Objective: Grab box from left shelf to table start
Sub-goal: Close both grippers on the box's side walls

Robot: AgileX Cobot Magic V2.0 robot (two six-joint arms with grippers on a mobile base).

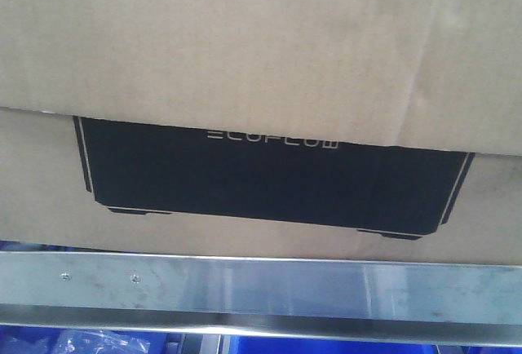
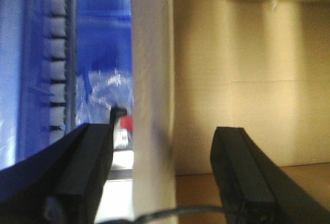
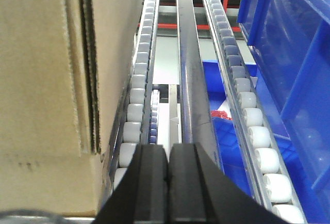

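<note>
Black fingers (image 2: 77, 177) of the left tool (image 2: 165, 131) fill the bottom of its wrist view at 7 and 5 o'clock, spread wide apart. Between them a pale cardboard wall of the box (image 2: 152, 53) runs from 12 to 6 o'clock. The blur hides whether either finger touches it. More brown cardboard fills the 3 o'clock side, and blue plastic lies blurred at 9 o'clock.

At 6 o'clock in the other wrist view, the right tool (image 3: 167, 154) has its two fingers pressed together with nothing between them. The box stands at 9 o'clock of this tool, just beside a roller track (image 3: 136, 105). A second roller track (image 3: 247, 110) slants toward 5 o'clock, and blue bins (image 3: 289, 53) sit at 2 o'clock.

From the front, the box fills the upper view and rests on the left shelf just behind the silver front rail (image 1: 269, 289), which crosses from 9 to 3 o'clock low down. Its black panel (image 1: 269, 183) with pale "ECOFLOW" lettering faces the camera, partly covered by a hanging flap. Two small screws (image 1: 65, 276) sit on the rail toward 8 o'clock.
</note>
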